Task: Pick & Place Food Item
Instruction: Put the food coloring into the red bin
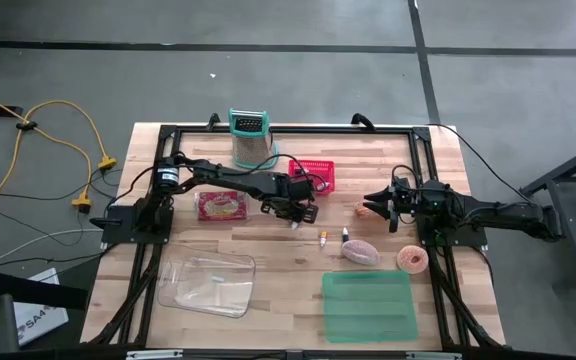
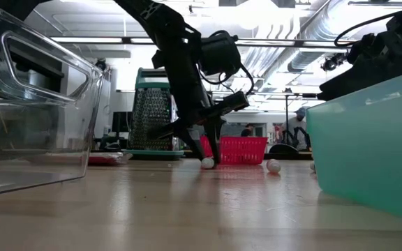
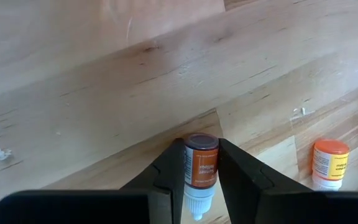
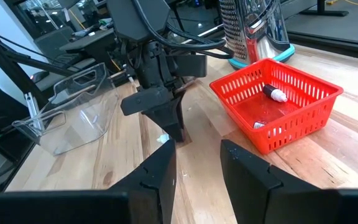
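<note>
Left arm reaches from the left of the high view toward frame centre, wrist pitched steeply down. Left gripper sits low on the table, fingers narrowed onto a small brown dropper bottle lying between them, white tip toward the camera. Label text on it is too small to read.

Just beside it in the left wrist view, lower right: one orange-capped bottle with a yellow label, print illegible.

Right arm is folded back at the right of the high view, nearly level. Right gripper hangs above the table with a narrow gap, nothing between the fingers.

Count, high view, lower frame upward:
- 1 green tray, lower right.
- 1 clear plastic container, lower left.
- 1 donut and 1 pinkish food item, right of centre.
- 2 small bottles lying loose at centre.
- 1 packaged food item, left of centre.
- 1 red basket, two bottles inside per right wrist view.
- 1 box grater, teal handle, upper centre.
</note>
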Robot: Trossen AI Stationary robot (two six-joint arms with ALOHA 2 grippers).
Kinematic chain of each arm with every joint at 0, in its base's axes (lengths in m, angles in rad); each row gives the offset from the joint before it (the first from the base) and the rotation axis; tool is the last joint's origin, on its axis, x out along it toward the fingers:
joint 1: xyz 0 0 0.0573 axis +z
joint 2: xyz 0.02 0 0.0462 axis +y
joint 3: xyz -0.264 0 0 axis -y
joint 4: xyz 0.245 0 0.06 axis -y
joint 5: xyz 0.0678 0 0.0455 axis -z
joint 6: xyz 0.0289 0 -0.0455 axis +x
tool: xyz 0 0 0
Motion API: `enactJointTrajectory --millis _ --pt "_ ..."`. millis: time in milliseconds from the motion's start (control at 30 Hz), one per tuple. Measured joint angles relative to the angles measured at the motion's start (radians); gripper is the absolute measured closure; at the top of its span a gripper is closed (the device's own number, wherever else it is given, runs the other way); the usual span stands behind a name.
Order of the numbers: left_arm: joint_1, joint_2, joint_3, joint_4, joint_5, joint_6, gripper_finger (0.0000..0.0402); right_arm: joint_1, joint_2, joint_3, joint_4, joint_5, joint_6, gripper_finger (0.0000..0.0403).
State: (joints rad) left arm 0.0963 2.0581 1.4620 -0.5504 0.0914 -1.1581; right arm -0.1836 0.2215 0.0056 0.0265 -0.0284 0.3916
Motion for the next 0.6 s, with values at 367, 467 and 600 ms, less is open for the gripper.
enactJointTrajectory --millis 367,467,600 --pt "0.013 -0.072 0.012 0.014 -0.017 0.077 0.0325 0.0 0.0 0.0 0.003 0.0 0.0 0.0289" --pt "0.022 -0.109 0.014 0.026 -0.026 0.101 0.0325 0.0 0.0 0.0 0.001 0.0 0.0 0.0289" --pt "0.047 -0.143 0.014 0.05 -0.045 0.156 0.0325 0.0 0.0 0.0 0.001 0.0 0.0 0.0289"
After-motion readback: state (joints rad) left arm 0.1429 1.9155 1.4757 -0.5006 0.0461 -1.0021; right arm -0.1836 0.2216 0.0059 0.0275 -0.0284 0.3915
